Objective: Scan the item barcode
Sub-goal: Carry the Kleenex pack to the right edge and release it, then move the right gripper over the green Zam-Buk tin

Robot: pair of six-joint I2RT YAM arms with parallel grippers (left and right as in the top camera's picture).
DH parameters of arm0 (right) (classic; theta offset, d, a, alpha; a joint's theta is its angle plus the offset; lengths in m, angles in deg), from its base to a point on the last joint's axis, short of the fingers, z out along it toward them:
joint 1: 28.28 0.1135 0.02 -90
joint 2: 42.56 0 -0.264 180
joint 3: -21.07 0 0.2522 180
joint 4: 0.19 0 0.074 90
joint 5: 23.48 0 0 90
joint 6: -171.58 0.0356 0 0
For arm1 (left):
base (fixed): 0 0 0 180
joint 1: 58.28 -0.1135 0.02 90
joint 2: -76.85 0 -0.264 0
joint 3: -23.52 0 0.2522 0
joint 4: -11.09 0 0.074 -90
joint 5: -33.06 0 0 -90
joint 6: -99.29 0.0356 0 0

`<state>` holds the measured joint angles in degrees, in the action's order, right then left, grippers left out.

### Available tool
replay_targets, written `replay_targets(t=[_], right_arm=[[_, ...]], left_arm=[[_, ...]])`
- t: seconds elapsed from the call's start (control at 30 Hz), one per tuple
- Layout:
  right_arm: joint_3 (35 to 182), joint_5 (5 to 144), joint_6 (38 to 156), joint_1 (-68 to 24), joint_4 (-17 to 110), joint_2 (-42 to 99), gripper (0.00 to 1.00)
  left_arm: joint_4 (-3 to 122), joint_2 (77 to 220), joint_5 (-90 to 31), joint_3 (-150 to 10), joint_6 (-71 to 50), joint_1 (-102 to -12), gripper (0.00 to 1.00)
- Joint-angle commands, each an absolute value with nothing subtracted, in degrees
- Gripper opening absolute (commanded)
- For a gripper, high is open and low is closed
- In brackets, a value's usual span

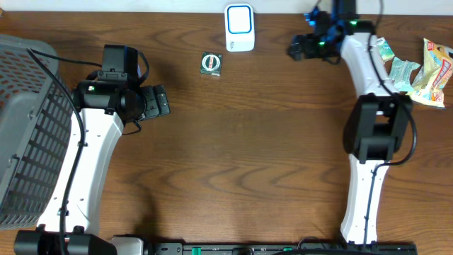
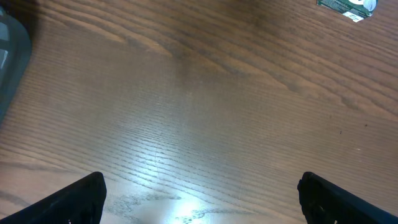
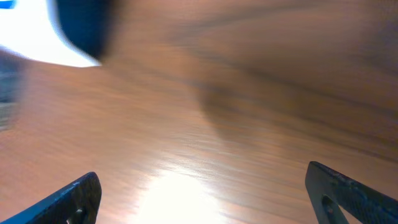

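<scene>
A grey mesh basket (image 1: 28,120) sits at the far left. Beside it the left gripper (image 1: 161,101) hangs wide apart, holding nothing. The small green packet (image 1: 211,64) lies flat on the table (image 1: 248,156), just left of the white scanner (image 1: 239,28). Past the scanner, the right gripper (image 1: 297,49) is spread wide, holding nothing. Snack bags (image 1: 425,67) lie far right.
</scene>
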<state>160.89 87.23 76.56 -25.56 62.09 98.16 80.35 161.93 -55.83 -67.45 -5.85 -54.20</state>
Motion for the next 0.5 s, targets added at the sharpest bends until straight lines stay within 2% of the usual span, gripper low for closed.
replay_targets(t=[0.0,0.13,0.27,0.3,0.47], right_arm=[[162.24,100.15,76.87,-20.82,60.99,96.28,0.99],[162.22,107.19,76.87,-16.01,57.34,96.31,0.99],[162.22,102.55,77.46,-10.13,54.22,96.31,0.99],[162.22,99.56,78.81,-8.73,53.78,96.31,0.99],[162.20,67.69,95.84,-0.21,52.25,96.33,0.99]], left_arm=[[80.50,162.22,-56.56,-67.69,-5.54,-54.23,0.98],[80.50,162.20,-56.56,-67.69,-5.54,-54.23,0.98],[80.50,162.22,-56.56,-67.69,-5.54,-54.23,0.98],[80.50,162.20,-56.56,-67.69,-5.54,-54.23,0.98],[80.50,162.22,-56.56,-67.69,-5.54,-54.23,0.98]])
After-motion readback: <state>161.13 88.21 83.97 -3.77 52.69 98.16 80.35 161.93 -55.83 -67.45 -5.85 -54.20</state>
